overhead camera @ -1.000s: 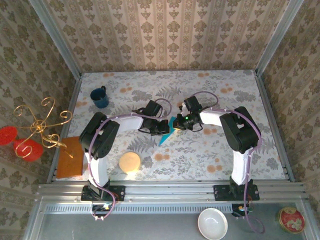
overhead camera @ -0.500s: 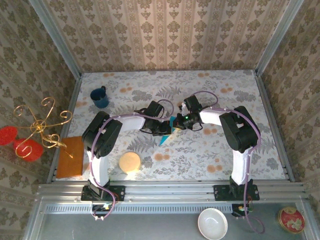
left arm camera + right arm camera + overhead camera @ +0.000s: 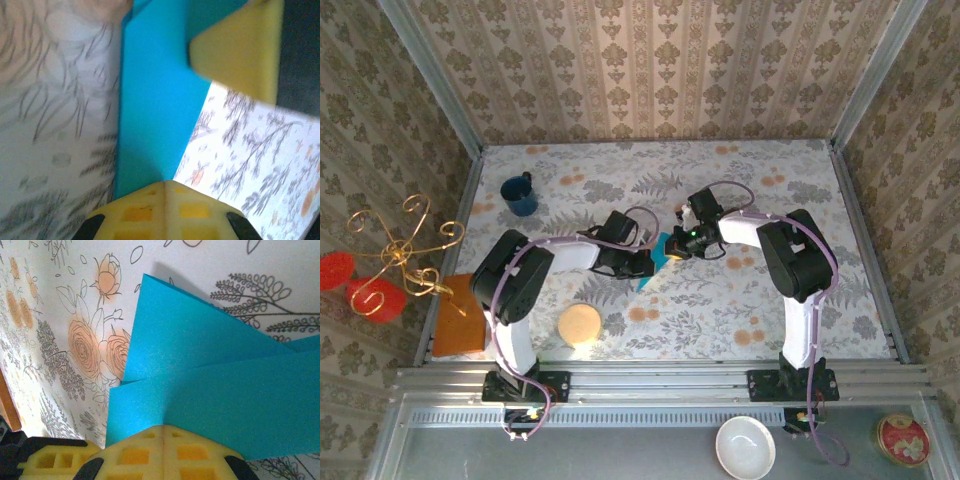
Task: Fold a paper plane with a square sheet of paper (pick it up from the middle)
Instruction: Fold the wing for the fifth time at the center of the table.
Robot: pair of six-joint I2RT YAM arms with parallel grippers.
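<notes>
Square sheet of paper (image 3: 210,390), creased, was lying on the table under the pincers, left gripper (image 3: 165,184) closed on top of it, right gripper (image 3: 164,429) likewise.

Both my arms match: left arm (image 3: 517,278) and right arm (image 3: 800,262) have black joint housings, white links, black bases bolted down. Lilac cables (image 3: 732,185) loop along each. Small green light (image 3: 692,237) on right wrist. Fingers (image 3: 150,212) yellow, moulded with square grid pockets, black trim at the corners.
</notes>
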